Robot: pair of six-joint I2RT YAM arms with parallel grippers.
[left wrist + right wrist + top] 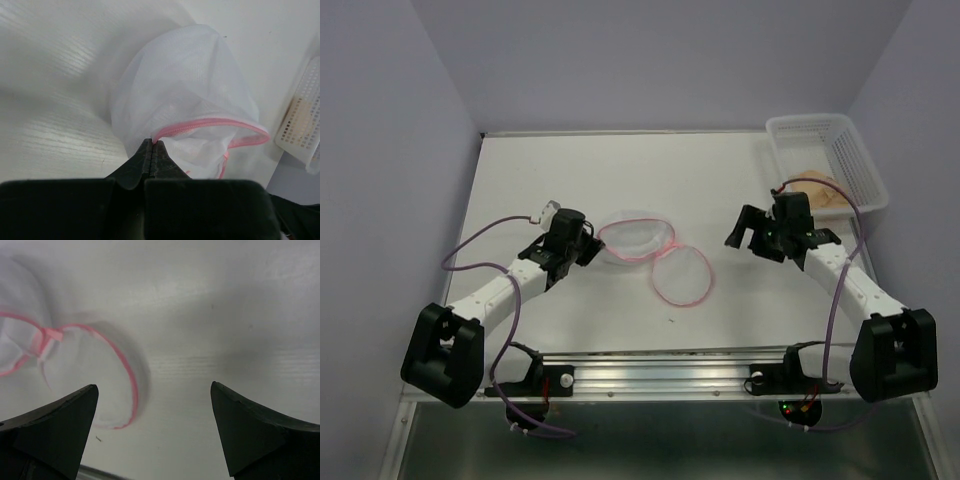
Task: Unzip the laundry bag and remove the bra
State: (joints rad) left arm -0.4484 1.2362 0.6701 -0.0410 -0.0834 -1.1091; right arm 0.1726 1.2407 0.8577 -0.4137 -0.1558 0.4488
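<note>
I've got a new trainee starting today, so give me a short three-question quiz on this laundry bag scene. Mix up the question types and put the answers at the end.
1. True or false: the left gripper is shut on the pink zipper edge of the laundry bag.
2. Where is the bra? A: inside the laundry bag. B: in the white basket at the far right of the table. C: held by the left gripper.
3. Fill in the blank: the right gripper holds nothing, and its jaws stand ____.

Key: 1 true; 2 B; 3 open.
</note>
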